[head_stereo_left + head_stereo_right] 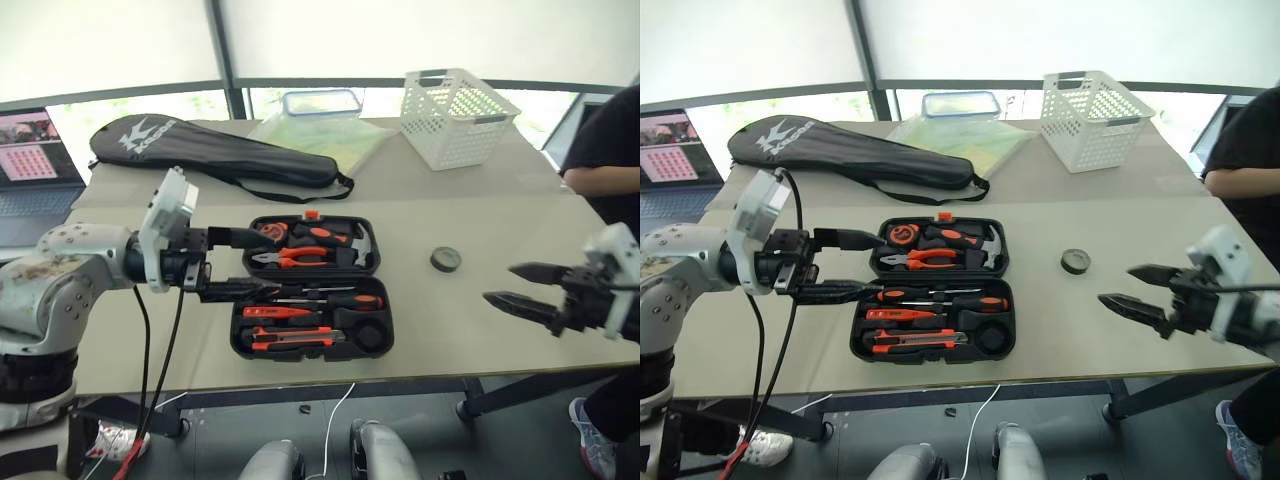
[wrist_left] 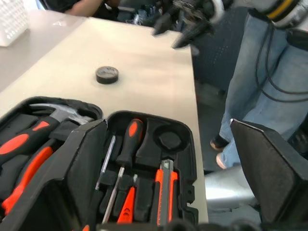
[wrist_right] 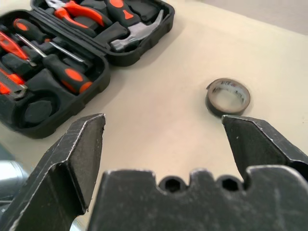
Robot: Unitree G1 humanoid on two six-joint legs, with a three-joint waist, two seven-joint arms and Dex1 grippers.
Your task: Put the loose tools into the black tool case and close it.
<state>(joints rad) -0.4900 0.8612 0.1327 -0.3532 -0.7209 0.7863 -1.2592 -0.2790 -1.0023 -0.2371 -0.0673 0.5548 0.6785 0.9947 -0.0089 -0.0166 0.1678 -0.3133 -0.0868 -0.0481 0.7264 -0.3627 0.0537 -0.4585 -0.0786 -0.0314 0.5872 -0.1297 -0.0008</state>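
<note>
Left gripper (image 1: 243,265): fingers apart, holding nothing, pointing level across the near-left edge of the open black tool case (image 1: 372,342); upper finger over the rear half's left rim, lower finger over the front half's left rim. Right gripper (image 1: 513,285): fingers spread wide, empty, hovering above the bare table (image 1: 450,320) well right of the case, aimed toward the small dark tape roll (image 1: 446,260). Tape roll: flat on the table, alone, between case and right gripper, apart from both. Case: lid laid flat, both halves up; front half with the two orange-and-black screwdrivers (image 1: 322,298), slim tester screwdriver (image 2: 105,161) and utility knife (image 1: 296,339) seated in recesses, round recess (image 1: 369,336) at near right unfilled; rear half with pliers (image 1: 290,258), hammer (image 1: 354,242) and tape measure (image 1: 270,232). Farther back: long black racket bag (image 1: 215,153), white basket (image 1: 457,115); laptop (image 1: 30,160) at far left; person's dark sleeve (image 1: 608,150) at right edge.
</note>
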